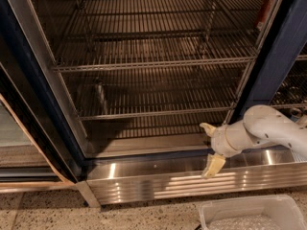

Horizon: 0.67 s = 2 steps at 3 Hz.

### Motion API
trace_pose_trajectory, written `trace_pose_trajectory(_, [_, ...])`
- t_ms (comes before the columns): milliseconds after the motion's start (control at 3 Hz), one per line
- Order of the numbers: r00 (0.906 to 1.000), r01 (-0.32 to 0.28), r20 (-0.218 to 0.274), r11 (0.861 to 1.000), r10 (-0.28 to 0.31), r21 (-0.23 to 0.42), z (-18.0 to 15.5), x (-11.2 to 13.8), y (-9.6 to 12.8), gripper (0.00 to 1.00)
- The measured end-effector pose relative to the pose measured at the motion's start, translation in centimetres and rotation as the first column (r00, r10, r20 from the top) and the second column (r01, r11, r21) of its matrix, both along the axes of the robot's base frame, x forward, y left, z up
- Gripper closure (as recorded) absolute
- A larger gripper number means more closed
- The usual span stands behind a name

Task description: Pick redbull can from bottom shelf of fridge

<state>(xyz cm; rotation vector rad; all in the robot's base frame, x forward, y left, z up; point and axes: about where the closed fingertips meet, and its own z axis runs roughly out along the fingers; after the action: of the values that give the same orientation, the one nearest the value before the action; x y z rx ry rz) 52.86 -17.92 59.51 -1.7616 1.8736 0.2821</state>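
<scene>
The fridge [288, 47] has a dark navy frame and chrome wire racks. A slim redbull can [99, 97] stands upright, dim and in shadow, at the left of the bottom shelf [158, 112]. My gripper [211, 146] hangs low at the right, in front of the fridge's lower sill and outside the shelf. Its beige fingers [214, 165] are spread wide, open, with nothing between them. The can is far to the gripper's left and slightly higher. The white arm [268, 128] comes in from the right edge.
A red-orange can [265, 6] stands on an upper rack at the far right. The glass door [33, 95] is swung open on the left. A ribbed stainless base panel [158, 181] runs below the opening. A white bin [249, 214] sits on the floor at bottom right.
</scene>
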Motion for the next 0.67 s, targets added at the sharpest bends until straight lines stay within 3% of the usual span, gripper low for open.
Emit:
trace_pose_trajectory(333, [0.999,0.001,0.045,0.996,-0.005,0.093,-3.4,2.1,2.0,0.0])
trace_pose_trajectory(667, [0.9929,-0.042,0.118,0.975,0.016,0.219,-5.6,3.8,4.0,0.0])
